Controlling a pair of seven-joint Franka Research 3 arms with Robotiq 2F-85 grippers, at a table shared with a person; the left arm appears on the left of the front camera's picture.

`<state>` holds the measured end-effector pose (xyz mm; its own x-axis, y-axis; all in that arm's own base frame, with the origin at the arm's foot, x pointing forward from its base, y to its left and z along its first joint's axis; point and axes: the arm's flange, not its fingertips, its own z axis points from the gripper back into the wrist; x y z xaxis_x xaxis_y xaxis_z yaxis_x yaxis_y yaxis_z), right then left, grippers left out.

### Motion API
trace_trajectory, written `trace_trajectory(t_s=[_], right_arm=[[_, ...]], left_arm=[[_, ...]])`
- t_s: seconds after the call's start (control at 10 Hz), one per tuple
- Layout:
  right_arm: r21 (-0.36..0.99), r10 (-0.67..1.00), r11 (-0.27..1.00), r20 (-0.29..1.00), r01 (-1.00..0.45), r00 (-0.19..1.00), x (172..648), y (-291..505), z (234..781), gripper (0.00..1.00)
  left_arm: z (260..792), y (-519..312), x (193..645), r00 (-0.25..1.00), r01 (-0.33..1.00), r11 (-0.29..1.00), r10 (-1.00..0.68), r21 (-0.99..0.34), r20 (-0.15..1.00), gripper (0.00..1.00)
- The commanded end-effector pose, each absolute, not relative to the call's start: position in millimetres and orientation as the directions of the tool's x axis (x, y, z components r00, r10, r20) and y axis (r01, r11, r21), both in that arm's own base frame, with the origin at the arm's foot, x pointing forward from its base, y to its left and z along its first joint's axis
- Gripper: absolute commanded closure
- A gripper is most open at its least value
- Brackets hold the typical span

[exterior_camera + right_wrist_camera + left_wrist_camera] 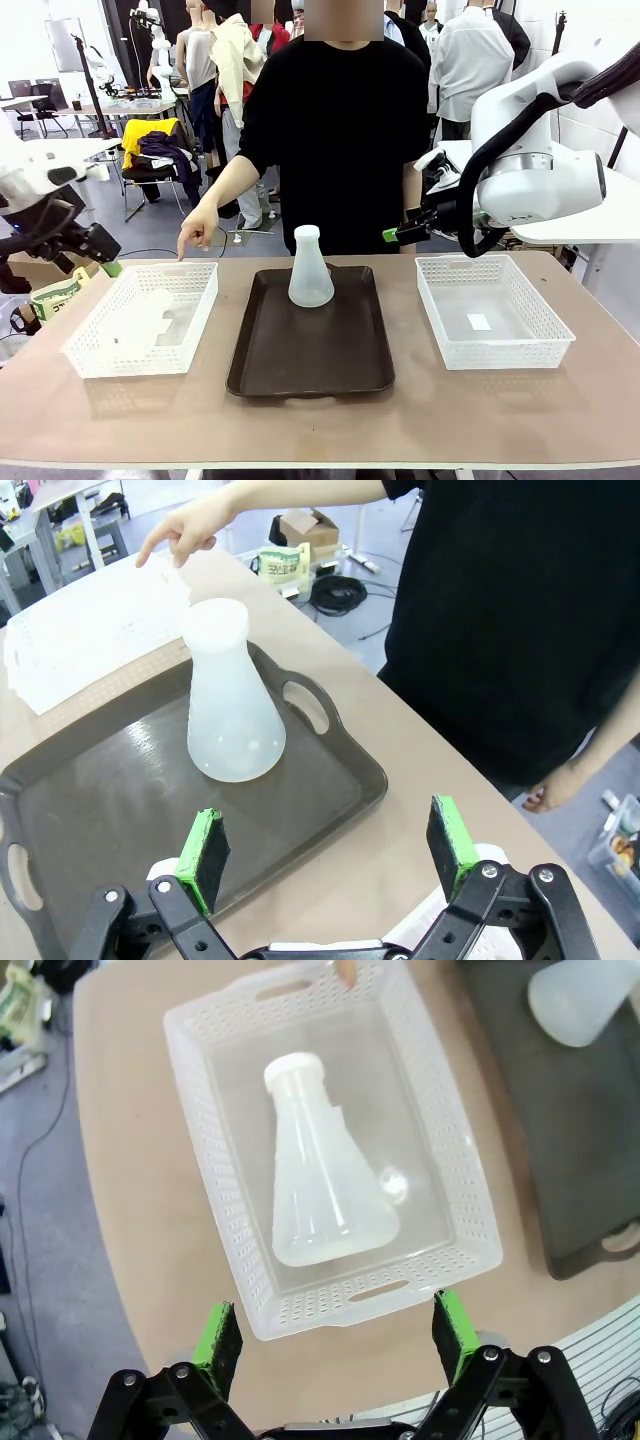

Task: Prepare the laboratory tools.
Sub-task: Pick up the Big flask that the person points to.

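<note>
Frosted white and translucent, probably plastic rather than glass, the lying flask [325, 1185] rests on its side in the middle of the left wrist frame. It is inside the left mesh basket [203, 1160], with its mouth toward the top of the frame and its wide base toward the bottom. It looks light and stiff with a smooth, slick skin, and on its side it could roll. The cone would likely squeeze out of a grip across its belly, so the narrow neck just under the thicker lip seems the safer hold. The upright flask [310, 268] stands at the centre of the front frame on the far end of the dark brown tray [310, 360]. It is top-light but easy to tip, and its neck is again the natural hold. At the upper right of the left basket in the front frame, the person's hand [200, 232] points a finger down at the basket's far rim. An empty right mesh basket [440, 330] sits at right on the worktop [570, 420]. The left jaws hang wide open above the basket's near end, green pads [220, 1338] holding nothing. The right jaws, also fully open and empty, hover near the tray's edge.
</note>
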<state>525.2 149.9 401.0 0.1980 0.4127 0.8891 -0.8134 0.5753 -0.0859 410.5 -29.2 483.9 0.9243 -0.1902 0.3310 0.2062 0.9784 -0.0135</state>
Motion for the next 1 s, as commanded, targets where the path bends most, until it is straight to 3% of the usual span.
trace_trajectory(t_s=[0.0, 0.4, 0.9], right_arm=[[-0.084, 0.412, 0.576, 0.889, -0.813, 0.2, 525, 150, 401, 0.0], [-0.084, 0.412, 0.576, 0.889, -0.813, 0.2, 525, 150, 401, 0.0], [-0.084, 0.412, 0.576, 0.889, -0.813, 0.2, 525, 150, 401, 0.0]], left_arm=[[488, -37, 431, 0.95, 0.171, 0.985, -0.157, -0.027, 0.271, 0.0], [463, -38, 462, 0.971, 0.137, 0.99, -0.125, -0.045, 0.202, 0.0], [456, -36, 460, 0.966, 0.156, 0.987, -0.142, -0.048, 0.215, 0.0]])
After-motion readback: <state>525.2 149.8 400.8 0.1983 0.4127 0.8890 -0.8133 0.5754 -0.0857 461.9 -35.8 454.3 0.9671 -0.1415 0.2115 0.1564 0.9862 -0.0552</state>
